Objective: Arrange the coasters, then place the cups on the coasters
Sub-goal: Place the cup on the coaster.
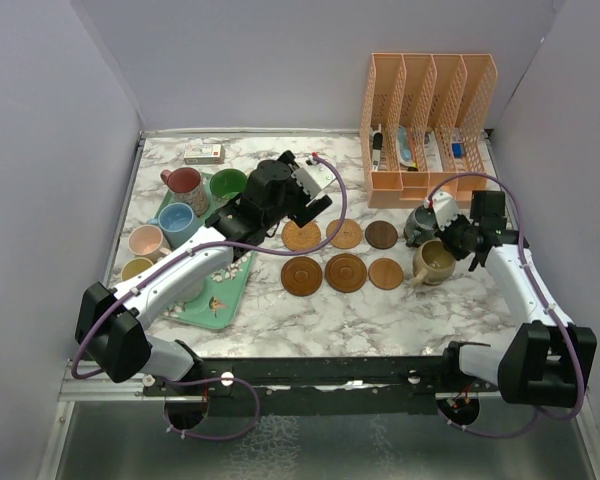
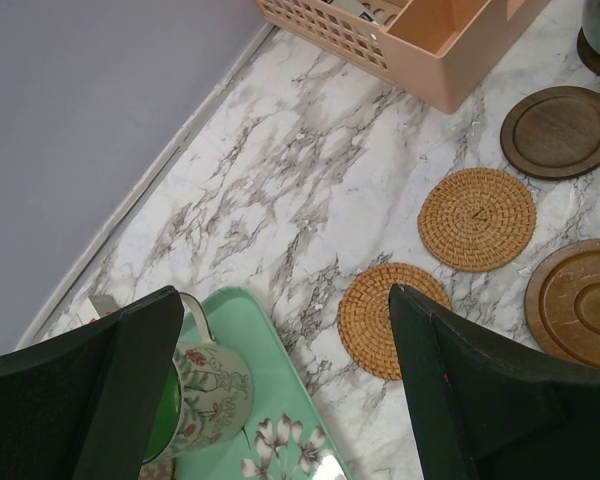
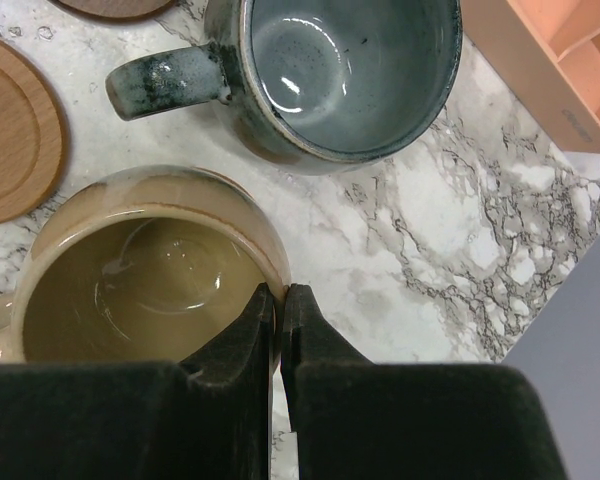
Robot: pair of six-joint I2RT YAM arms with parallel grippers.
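Observation:
Six coasters lie in two rows at mid-table, from a woven one [image 1: 302,236] to a tan one [image 1: 386,273]. Red [image 1: 185,183], green [image 1: 227,183], blue [image 1: 177,220], pink [image 1: 145,240] and yellow [image 1: 137,268] cups stand at the left, on or beside the mint tray [image 1: 215,300]. My left gripper [image 1: 260,215] [image 2: 285,300] hangs open over the tray's edge, between the green cup [image 2: 205,385] and a woven coaster [image 2: 375,315]. My right gripper [image 1: 448,245] [image 3: 278,292] is shut on the tan cup's [image 3: 140,280] rim. The grey-teal cup [image 3: 340,70] stands just beyond.
A peach desk organizer [image 1: 425,120] stands at the back right, close behind the grey-teal cup. A small box [image 1: 204,153] lies at the back left by the wall. Grey walls close in the table on three sides.

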